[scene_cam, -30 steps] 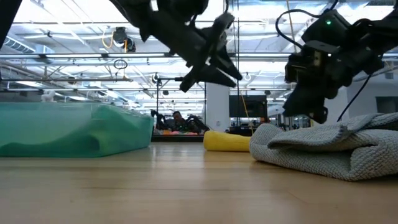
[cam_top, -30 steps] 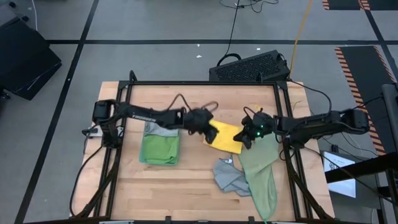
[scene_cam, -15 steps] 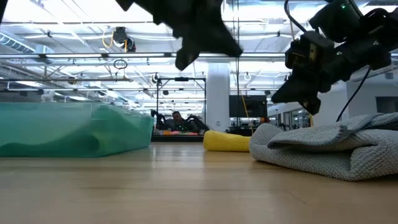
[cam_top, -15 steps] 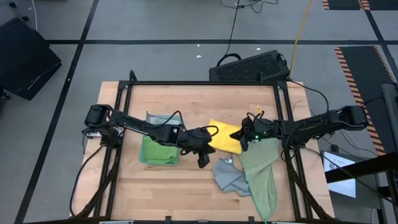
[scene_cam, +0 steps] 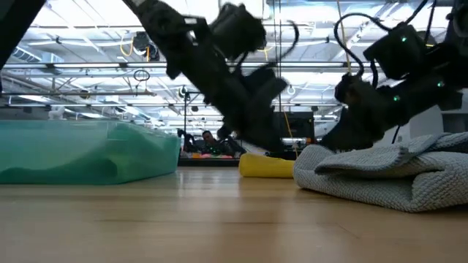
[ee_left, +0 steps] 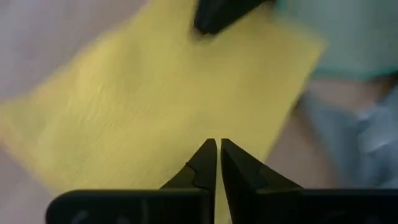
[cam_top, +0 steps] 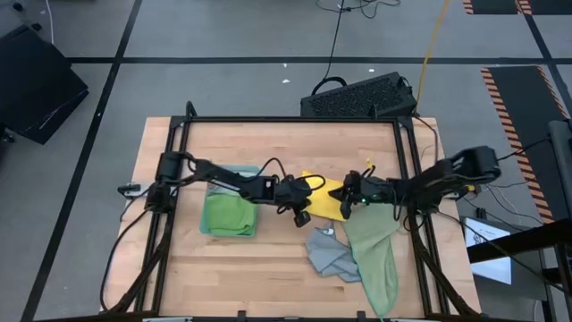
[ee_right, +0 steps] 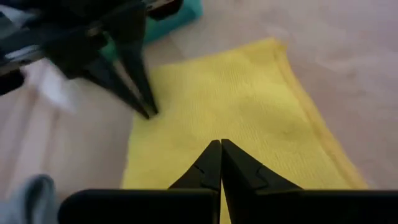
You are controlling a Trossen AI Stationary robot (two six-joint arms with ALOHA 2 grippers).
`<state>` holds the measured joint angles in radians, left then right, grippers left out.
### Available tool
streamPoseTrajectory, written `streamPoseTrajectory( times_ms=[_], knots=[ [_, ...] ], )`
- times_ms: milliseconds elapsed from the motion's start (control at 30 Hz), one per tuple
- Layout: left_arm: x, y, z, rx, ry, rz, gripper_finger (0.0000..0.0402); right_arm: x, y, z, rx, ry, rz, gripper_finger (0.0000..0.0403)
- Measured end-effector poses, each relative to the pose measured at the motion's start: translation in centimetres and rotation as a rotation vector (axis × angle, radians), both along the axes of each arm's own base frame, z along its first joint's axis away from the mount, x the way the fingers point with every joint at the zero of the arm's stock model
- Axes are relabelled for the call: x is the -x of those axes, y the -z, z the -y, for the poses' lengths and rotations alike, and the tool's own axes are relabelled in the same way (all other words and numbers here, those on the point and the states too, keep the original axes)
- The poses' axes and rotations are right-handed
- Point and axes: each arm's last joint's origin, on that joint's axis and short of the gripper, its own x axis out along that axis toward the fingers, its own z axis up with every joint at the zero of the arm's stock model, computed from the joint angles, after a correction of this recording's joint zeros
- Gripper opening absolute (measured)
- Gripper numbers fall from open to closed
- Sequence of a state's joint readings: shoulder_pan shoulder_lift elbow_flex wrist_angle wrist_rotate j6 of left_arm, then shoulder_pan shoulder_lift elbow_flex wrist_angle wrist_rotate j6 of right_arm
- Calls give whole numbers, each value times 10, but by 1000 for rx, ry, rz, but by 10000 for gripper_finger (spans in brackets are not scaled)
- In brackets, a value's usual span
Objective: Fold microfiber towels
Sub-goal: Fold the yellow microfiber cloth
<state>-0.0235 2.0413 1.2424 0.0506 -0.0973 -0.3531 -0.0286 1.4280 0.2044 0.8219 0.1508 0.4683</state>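
yellow towel [cam_top: 323, 199] lies flat at centre of the high view, just right of middle on the wooden table [cam_top: 268, 143]. folded green towel [cam_top: 230, 215] left of it, in a teal plastic bin; grey towel [cam_top: 331, 255] crumpled below; pale sage towel [cam_top: 375, 255] draped toward lower right.

risk, as a judgement: both grippers hover above opposite edges of the yellow towel with almost nothing between the fingers. if either pinch catches only a few threads or bare wood, a lift would leave that edge behind and the fold would come out skewed. the two arms also sit close over one small cloth; a crossing move could knock them together. the sage towel lies just beside the right gripper and may get dragged along.

left gripper [ee_left: 218, 147]: fingers together at the towel's left edge, tips just above the yellow cloth; no fabric visible between them.

right gripper [ee_right: 221, 148]: fingers fully together at the right edge, tips above the cloth; no pinched fold visible. the left gripper shows in its upper left.
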Motion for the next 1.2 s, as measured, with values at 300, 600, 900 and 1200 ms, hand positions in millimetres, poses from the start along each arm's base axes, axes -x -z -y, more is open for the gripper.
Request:
streamPoseTrajectory(
  times_ms=[300,600,900,1200],
  knots=[
    [7,28,-22,61,-92,-165,26,-3,31,1,53,-16,-150,0],
    [8,-7,-27,151,-132,-30,26,-4,26,0,93,-86,-105,0],
    [25,-54,-11,0,-39,-28,27,6,-12,-3,59,-164,-37,1],
    [37,-43,0,144,-265,-154,27,34,-22,-6,-56,-181,-176,13]
  ],
)
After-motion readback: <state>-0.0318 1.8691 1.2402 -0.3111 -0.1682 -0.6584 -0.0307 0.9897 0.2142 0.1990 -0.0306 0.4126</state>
